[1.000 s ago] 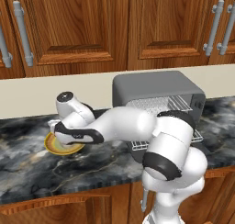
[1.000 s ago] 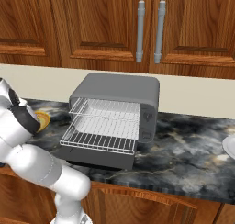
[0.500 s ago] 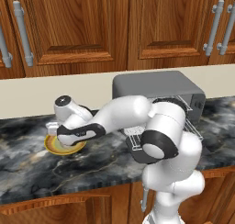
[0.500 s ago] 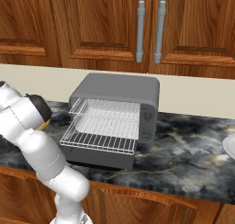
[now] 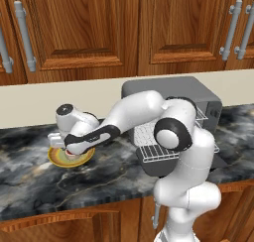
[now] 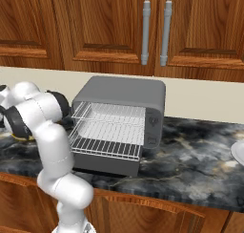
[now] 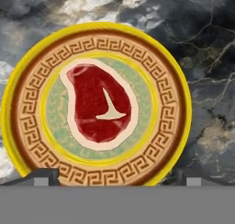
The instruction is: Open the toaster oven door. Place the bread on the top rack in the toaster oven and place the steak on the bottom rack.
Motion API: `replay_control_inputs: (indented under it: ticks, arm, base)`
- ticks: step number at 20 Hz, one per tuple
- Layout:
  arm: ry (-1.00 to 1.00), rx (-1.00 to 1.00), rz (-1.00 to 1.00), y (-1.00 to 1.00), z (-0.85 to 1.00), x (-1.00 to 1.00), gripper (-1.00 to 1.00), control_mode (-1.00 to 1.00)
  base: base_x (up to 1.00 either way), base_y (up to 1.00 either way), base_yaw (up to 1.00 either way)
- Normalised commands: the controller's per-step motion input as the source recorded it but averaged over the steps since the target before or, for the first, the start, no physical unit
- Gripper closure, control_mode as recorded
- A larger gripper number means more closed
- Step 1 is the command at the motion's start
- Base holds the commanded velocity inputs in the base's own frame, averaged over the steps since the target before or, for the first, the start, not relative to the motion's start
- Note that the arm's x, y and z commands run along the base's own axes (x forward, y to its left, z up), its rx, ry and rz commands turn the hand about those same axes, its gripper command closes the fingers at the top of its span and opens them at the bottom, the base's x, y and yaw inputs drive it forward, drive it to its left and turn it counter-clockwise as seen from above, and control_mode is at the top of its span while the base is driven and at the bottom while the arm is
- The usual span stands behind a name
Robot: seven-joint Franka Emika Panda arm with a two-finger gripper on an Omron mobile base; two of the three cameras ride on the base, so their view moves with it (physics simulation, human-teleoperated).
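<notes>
The hand (image 5: pixel 69 154) hangs just above a round yellow-rimmed plate (image 5: pixel 57 159) at the left of the dark marbled surface (image 5: pixel 99 179), its fingers spread wide and gripping nothing. In the hand view the two dark fingertips (image 7: pixel 42 176) rise at the bottom edge, with the plate lying above them and reaching past the left one. The steak (image 7: pixel 98 103), a red slab with a pale rim and a small white bone mark in its middle, lies flat in the green centre of the plate, inside a ring of brown key-pattern border. The white arm (image 5: pixel 134 109) reaches from the base at the lower right of the left base view across to the plate, crossing in front of the toaster oven (image 5: pixel 171 90). The toaster oven (image 6: pixel 121 91) stands well to the right of the plate against the pale back wall, under wooden cabinets (image 6: pixel 95 26). The toaster oven door (image 6: pixel 107 164) is folded down flat in front of the opening, and a silver wire rack (image 6: pixel 107 146) is drawn out over it, with another rack (image 6: pixel 112 116) higher up inside the pale interior. Both racks look bare. At the far right edge of the right base view, part of a white dish (image 6: pixel 238 152) rests on the surface (image 6: pixel 190 155).
</notes>
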Motion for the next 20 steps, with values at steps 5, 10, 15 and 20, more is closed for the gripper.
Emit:
replay_control_inputs:
  ticks: [5, 10, 15, 20]
  arm:
    - [0.06, -0.03, 0.00, 0.00, -0.11, 0.12, -1.00, -1.00]
    - [0.02, -0.03, 0.00, 0.00, -0.20, 0.15, -1.00, -1.00]
    - [0.00, -0.02, 0.00, -0.01, -0.20, 0.12, -1.00, -1.00]
    - [0.00, 0.00, 0.00, -0.15, -0.17, 0.02, -1.00, -1.00]
  base:
    - [0.00, 0.00, 0.00]
    - [0.00, 0.00, 0.00]
    - [0.00, 0.00, 0.00]
    - [0.00, 0.00, 0.00]
